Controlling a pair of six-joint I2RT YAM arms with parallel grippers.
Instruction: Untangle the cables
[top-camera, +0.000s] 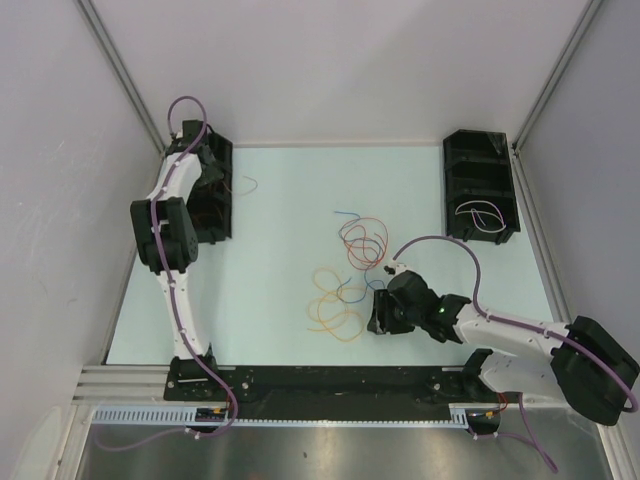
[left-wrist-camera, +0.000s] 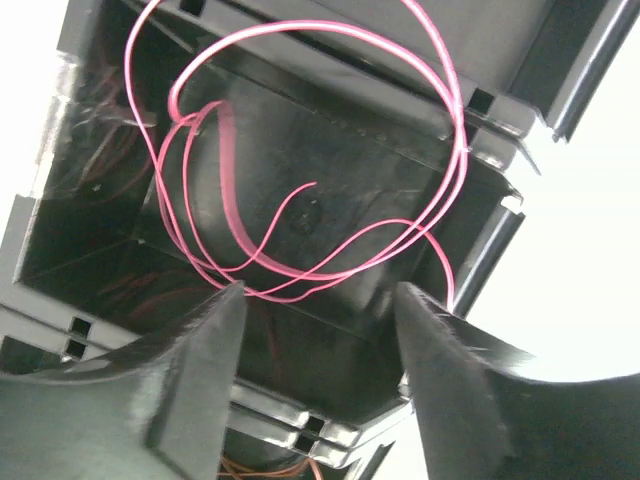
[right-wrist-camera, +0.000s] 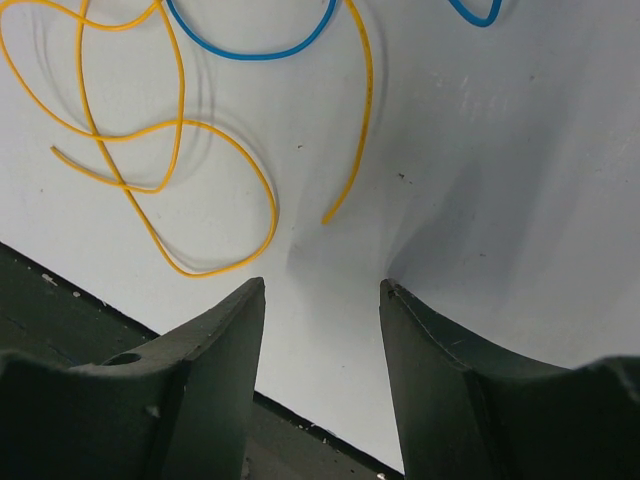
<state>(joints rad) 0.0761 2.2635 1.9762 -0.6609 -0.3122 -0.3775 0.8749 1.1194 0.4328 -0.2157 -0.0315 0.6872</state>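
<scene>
Table (right-wrist-camera: 480, 150): orange cable (right-wrist-camera: 370, 90) beyond open right gripper (right-wrist-camera: 322, 285); pink cable (left-wrist-camera: 460, 150) beyond open left gripper (left-wrist-camera: 320, 288).

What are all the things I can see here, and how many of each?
red wire: count unclear, red loops, table centre
blue wire: count unclear, blue, among the red and orange
orange wire: count unclear, orange loops, near side of the tangle
pink wire: one, pink-red, in the left bin
white wire: one, whitish, in the right bin
bins: two, black, at the table's left and right edges
table: one, pale
left arm: left claw open over the left bin
right arm: right claw open over the table
</scene>
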